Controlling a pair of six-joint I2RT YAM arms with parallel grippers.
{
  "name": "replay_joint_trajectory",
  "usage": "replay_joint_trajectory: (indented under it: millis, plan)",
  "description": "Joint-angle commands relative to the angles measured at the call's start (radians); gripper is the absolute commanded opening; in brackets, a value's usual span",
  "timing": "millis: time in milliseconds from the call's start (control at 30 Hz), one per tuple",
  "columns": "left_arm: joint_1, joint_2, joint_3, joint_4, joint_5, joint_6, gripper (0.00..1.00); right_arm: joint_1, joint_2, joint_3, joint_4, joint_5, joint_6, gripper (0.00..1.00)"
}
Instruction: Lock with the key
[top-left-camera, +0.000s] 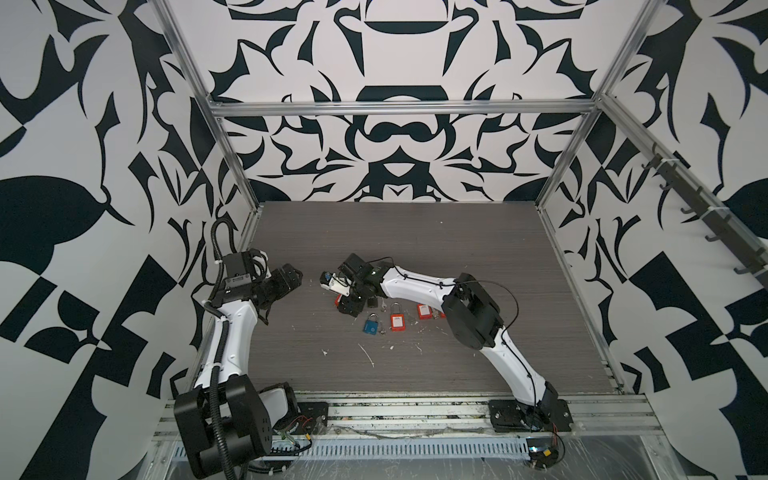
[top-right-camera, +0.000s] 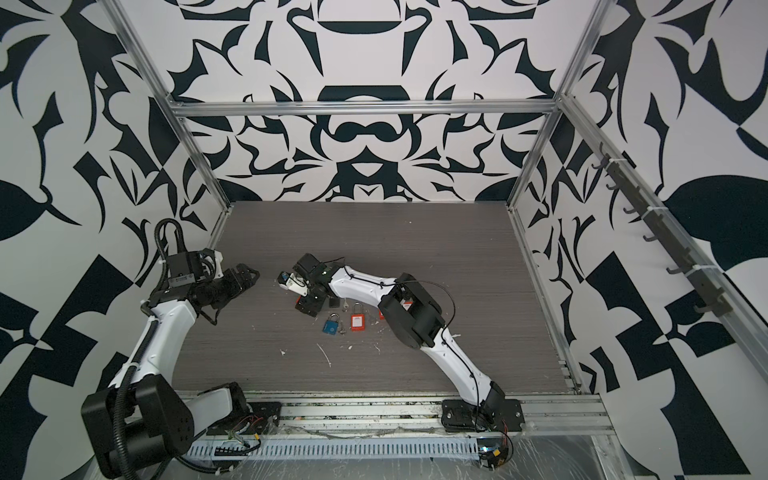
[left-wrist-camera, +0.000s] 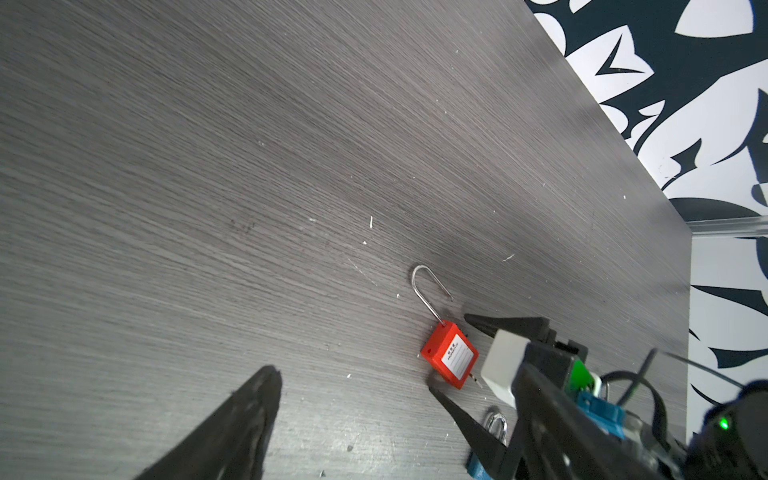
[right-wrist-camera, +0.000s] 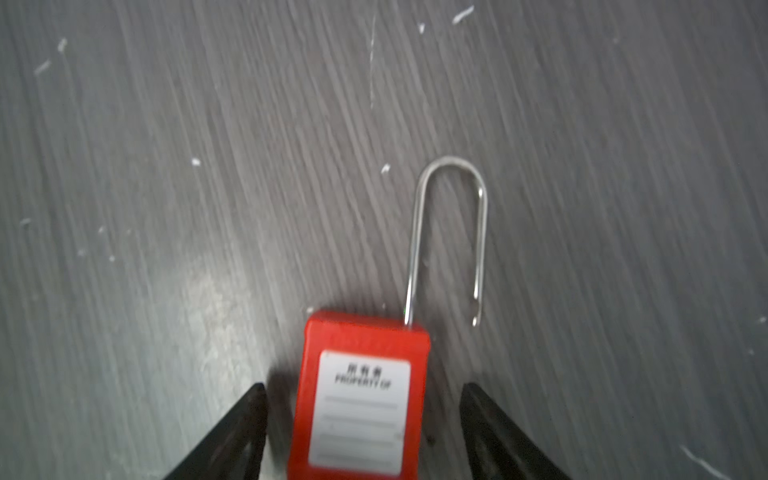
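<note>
**Desk** (top-left-camera: 415, 249), dark grey wood-grain. All items lie loose around mid-desk.

**Red padlocks, three counted:**
- open red padlock (right-wrist-camera: 361, 407): shackle swung out of the body. It lies flat, left of the desk's centre, between the fingers of the right gripper (right-wrist-camera: 362, 387). The fingers are apart, with a gap on each side.
- second red padlock (top-left-camera: 397, 320): near the centre.
- third red padlock (top-left-camera: 424, 311): just beside the right arm's elbow. A further red patch there is too hidden to count.

**Blue padlock, one** (top-left-camera: 371, 326): just beside the second red padlock, towards the left edge.

**Keys, two, small and silvery:**
- first key (top-left-camera: 382, 307) and second key (top-left-camera: 382, 331), both close to the blue padlock.

**Left gripper** (top-left-camera: 293, 279): near the left edge, fingers wide apart, empty.
</note>
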Motion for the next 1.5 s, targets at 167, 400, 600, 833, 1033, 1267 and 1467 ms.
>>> replay_joint_trajectory:
  millis: [167, 400, 600, 833, 1033, 1267, 1467]
  plan:
    - [0.004, 0.009, -0.008, 0.01, 0.016, 0.015, 0.9, 0.0, -0.012, 0.05, -0.065, 0.04, 0.017, 0.48]
    - [-0.001, 0.012, -0.015, 0.054, 0.113, 0.024, 0.88, -0.011, -0.182, -0.044, -0.004, -0.007, -0.074, 0.34]
    - [-0.066, -0.032, -0.043, 0.144, 0.228, 0.08, 0.82, -0.114, -0.434, -0.23, 0.054, -0.287, -0.191, 0.33]
    - [-0.29, -0.157, -0.117, 0.325, 0.395, 0.356, 0.71, -0.227, -0.593, -0.26, -0.247, -0.42, -0.363, 0.35]
    - [-0.444, -0.223, -0.149, 0.365, 0.498, 0.631, 0.67, -0.264, -0.711, -0.317, -0.403, -0.455, -0.457, 0.34]
    - [-0.551, -0.219, -0.14, 0.364, 0.487, 0.857, 0.61, -0.264, -0.84, -0.441, -0.416, -0.469, -0.483, 0.32]
    - [-0.604, -0.168, -0.103, 0.324, 0.49, 0.947, 0.54, -0.263, -0.89, -0.477, -0.423, -0.501, -0.49, 0.3]
